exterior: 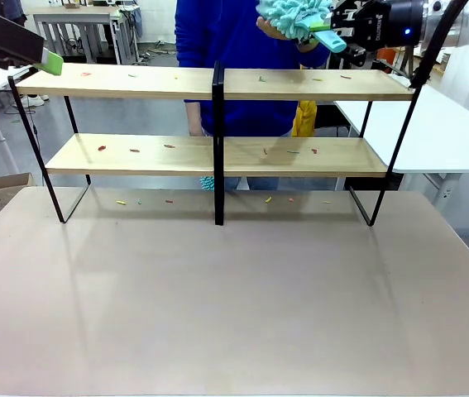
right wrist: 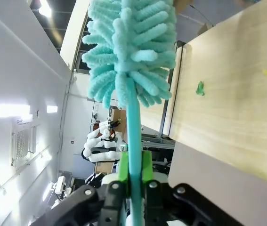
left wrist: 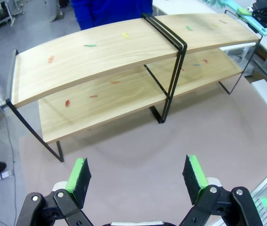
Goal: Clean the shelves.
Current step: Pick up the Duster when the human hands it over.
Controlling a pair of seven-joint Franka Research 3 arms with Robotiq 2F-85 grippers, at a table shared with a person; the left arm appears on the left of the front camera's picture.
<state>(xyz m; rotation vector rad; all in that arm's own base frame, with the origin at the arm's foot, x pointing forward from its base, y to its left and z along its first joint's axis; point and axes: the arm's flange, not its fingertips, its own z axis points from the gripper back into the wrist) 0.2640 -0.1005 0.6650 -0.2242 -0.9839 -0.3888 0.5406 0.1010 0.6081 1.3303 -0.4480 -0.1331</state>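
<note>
The shelves (exterior: 135, 81) stand at the far side of the worktop (exterior: 234, 306), two long wooden boards on a thin black frame. Little coloured bits (exterior: 102, 148) lie on both boards. The right claw (right wrist: 134, 172) is squeezed tight on the handle of a fluffy blue-green duster (right wrist: 128, 56) (up high, over the right end of the top board). The left claw (left wrist: 137, 175) is wide apart with nothing in it, by the top board's left end. A person (exterior: 217, 33) in blue stands behind.
</note>
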